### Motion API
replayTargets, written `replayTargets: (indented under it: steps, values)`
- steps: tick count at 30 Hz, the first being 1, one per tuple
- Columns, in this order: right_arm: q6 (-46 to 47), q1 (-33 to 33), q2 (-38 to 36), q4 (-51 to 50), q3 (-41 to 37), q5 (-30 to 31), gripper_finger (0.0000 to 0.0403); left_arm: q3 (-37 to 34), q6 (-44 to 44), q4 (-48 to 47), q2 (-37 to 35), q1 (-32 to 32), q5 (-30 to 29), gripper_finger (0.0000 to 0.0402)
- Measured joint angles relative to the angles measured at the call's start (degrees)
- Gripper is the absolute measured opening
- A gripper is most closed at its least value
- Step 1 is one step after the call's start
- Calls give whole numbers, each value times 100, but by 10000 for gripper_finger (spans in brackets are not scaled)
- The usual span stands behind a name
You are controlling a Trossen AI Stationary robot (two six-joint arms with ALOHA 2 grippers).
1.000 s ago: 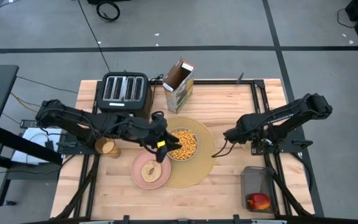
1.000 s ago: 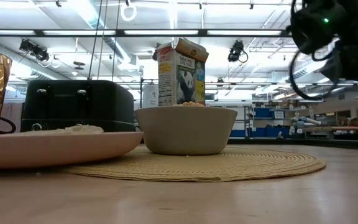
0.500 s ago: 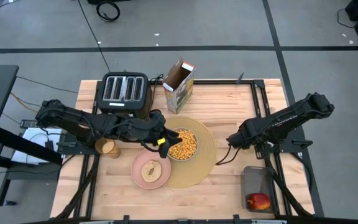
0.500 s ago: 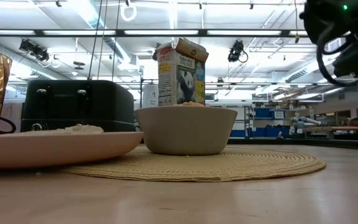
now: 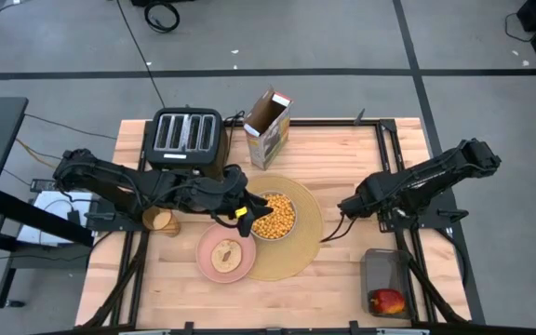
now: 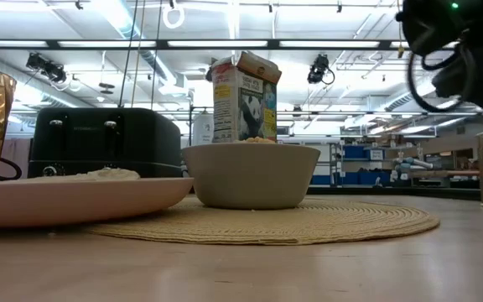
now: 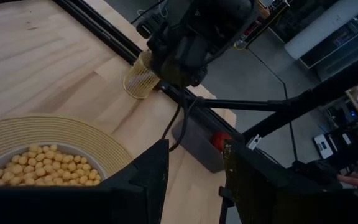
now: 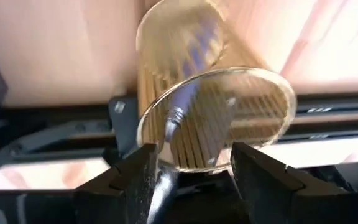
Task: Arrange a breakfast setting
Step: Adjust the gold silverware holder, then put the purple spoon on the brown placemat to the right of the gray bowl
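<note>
A tan placemat bears a pale grey bowl of cereal. A pink plate with a round bread piece overlaps the mat's left edge. My left gripper hovers open and empty beside the bowl. A ribbed amber translucent cup stands at the table's right edge with a metal spoon inside. My right gripper is open just above the cup's mouth, the spoon's metal end rising between its fingers. A red apple lies in a dark bin. My right gripper comes at the cup from above. Its fingers stand in front of the near part of the cup's rim, and the spoon's metal end runs close by one finger. I cannot tell whether the fingers touch either.
A black toaster and an open cereal carton stand at the far side. A second amber cup stands left of the plate. The dark bin sits at the near right. The black frame rail runs beside the ribbed cup.
My left gripper has barely moved and still stands beside the bowl. My right gripper has shifted a little toward the table's right edge and back. In the low view the ribbed cup has shifted with it.
</note>
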Motion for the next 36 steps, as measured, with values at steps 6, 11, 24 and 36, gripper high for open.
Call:
replayTargets:
  steps: [6,11,24,36]
  values:
    - [-156,-204,0,164,121,93,213,0,-67,2,0,-40,0,157]
    - [-334,-374,0,283,121,283,213,0,-169,2,0,-112,2,157]
    - [-762,-981,0,732,121,712,213,-1,-355,2,0,-261,4,157]
    - [-956,-1367,-257,221,994,1185,213,-2,-269,205,2,-304,4,157]
